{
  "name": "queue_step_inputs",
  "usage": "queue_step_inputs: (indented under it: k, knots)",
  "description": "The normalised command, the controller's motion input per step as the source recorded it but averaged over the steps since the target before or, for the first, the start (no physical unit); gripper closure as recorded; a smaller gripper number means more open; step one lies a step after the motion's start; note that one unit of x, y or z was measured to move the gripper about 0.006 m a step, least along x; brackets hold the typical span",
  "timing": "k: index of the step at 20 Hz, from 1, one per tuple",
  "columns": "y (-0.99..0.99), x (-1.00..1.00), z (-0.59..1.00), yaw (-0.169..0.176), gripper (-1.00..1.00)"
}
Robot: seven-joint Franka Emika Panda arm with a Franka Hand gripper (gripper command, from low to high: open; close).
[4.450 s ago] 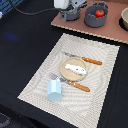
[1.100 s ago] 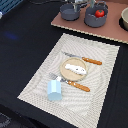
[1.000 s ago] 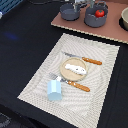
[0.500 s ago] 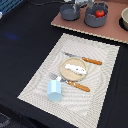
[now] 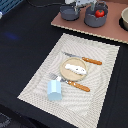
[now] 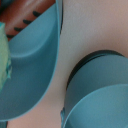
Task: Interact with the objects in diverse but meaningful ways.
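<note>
The gripper (image 5: 84, 5), part open, is held over the grey pots (image 5: 82, 14); a descent & grasp is judged next.

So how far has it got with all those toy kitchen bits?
Little looks done: the pale blue cup, the white piece on the round board and the cutlery sit neatly on the placemat. The arm is up by the grey pots, one holding the red tomato. Its hand is part open, and nothing's clearly held.
</note>
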Motion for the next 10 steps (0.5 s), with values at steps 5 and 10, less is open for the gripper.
queue_step_inputs:
  k: [5,10]
  knots:
    - [0.2,0.1,-0.26,0.0,-1.0]
    - [0.18,0.09,-0.22,0.0,-1.0]
